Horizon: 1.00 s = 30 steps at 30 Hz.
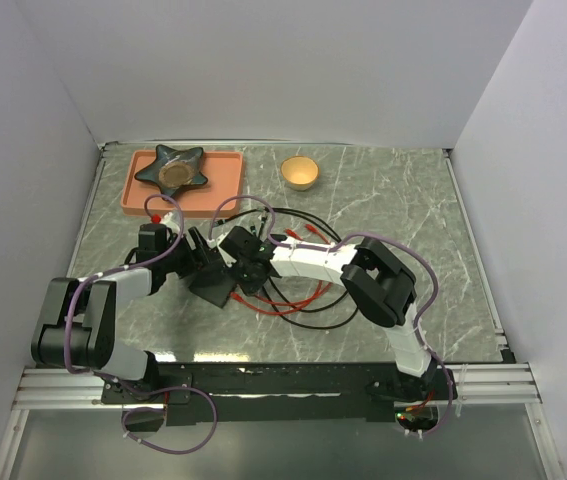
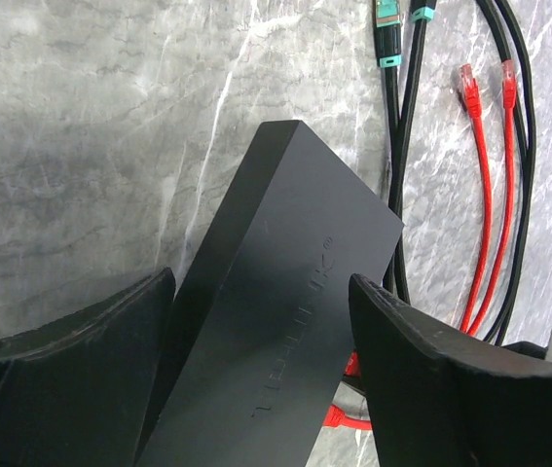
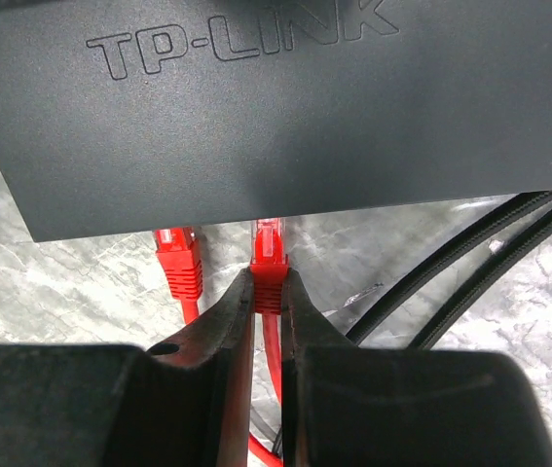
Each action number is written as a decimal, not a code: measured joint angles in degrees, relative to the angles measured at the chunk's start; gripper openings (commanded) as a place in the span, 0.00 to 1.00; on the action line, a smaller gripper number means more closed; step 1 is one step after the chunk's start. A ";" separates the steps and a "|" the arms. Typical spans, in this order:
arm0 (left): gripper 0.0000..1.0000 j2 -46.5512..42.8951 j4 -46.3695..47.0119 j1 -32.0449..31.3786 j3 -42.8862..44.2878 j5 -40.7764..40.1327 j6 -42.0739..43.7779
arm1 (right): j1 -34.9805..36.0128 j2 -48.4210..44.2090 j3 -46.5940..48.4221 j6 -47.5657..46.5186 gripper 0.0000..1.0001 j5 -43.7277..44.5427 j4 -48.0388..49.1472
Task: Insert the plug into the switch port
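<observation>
Insertion looks unfinished. The right jaws are nearly closed, pinching a red plug (image 3: 268,255) whose tip meets the near edge of the black switch box (image 3: 276,117). The port is hidden under that edge, so I cannot tell whether the plug is seated. The left jaws stand wide open astride the box, gripping nothing.

Count:
- one box
- a second plug (image 3: 178,261) beside the held one
- two loose red plugs (image 2: 467,83) on the bench (image 1: 413,200)
- two black cables (image 2: 402,146)

One black switch (image 3: 276,107), one pink tray (image 1: 225,190), one bowl (image 1: 300,172) — two red cables (image 2: 467,86), two black cables (image 3: 509,222).
</observation>
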 measured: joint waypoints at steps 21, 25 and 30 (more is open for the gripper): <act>0.73 0.94 0.68 -1.62 0.39 -1.16 0.35 | 0.00 -0.04 -0.02 0.22 0.00 -0.50 0.22; 0.74 0.96 0.83 -1.88 0.42 -1.36 0.55 | 0.00 -0.24 -0.04 0.20 0.00 -0.59 0.20; 0.74 1.01 0.98 -2.10 0.46 -1.64 0.63 | 0.00 -0.79 -0.24 0.22 0.00 -0.63 0.46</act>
